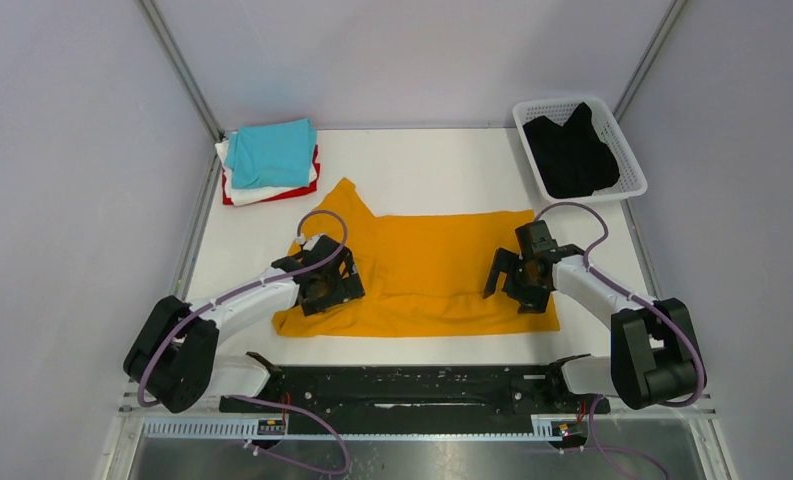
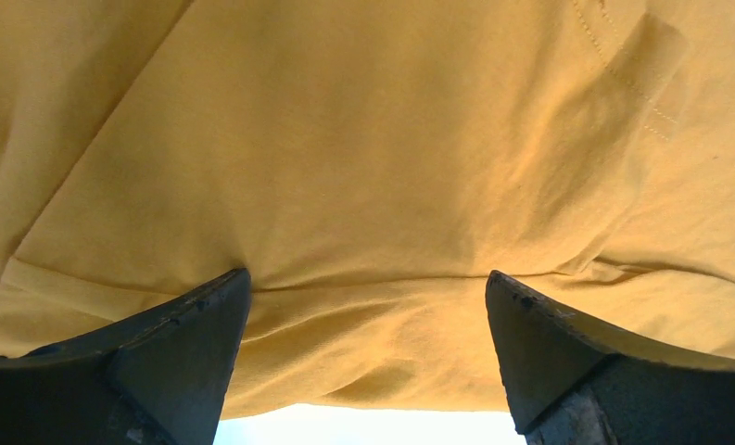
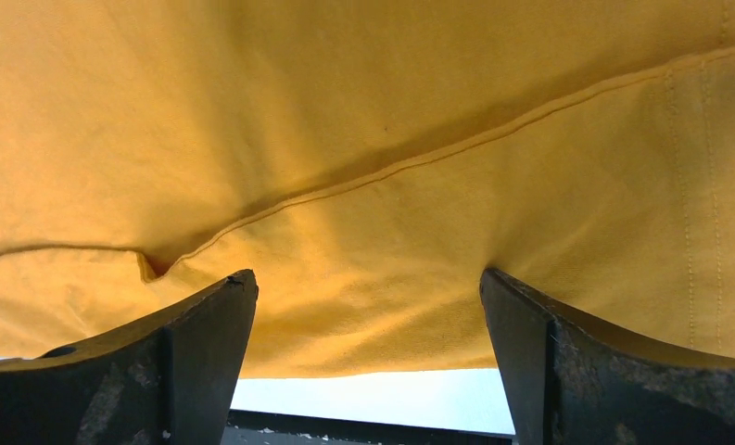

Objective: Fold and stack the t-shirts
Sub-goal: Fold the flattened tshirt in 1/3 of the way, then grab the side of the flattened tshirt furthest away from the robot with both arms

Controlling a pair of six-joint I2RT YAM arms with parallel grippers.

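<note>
The orange-yellow t-shirt (image 1: 422,265) lay spread mid-frame on the counter (image 1: 422,170). It looked soft, light and limp. My left hand (image 1: 330,288) and right hand (image 1: 522,283) rested on it with fingers spread wide, gripping nothing. I judged its lower hem the best place to pinch.

Five t-shirts: one orange-yellow shirt (image 1: 432,270) spread flat, three stacked beyond its far-left corner (turquoise shirt (image 1: 272,152), white shirt (image 1: 244,190), red shirt (image 1: 315,166)), and one black shirt (image 1: 570,155) beyond its far-right corner. One basket (image 1: 555,101). Two grippers: left gripper (image 2: 367,273), right gripper (image 3: 367,273).
</note>
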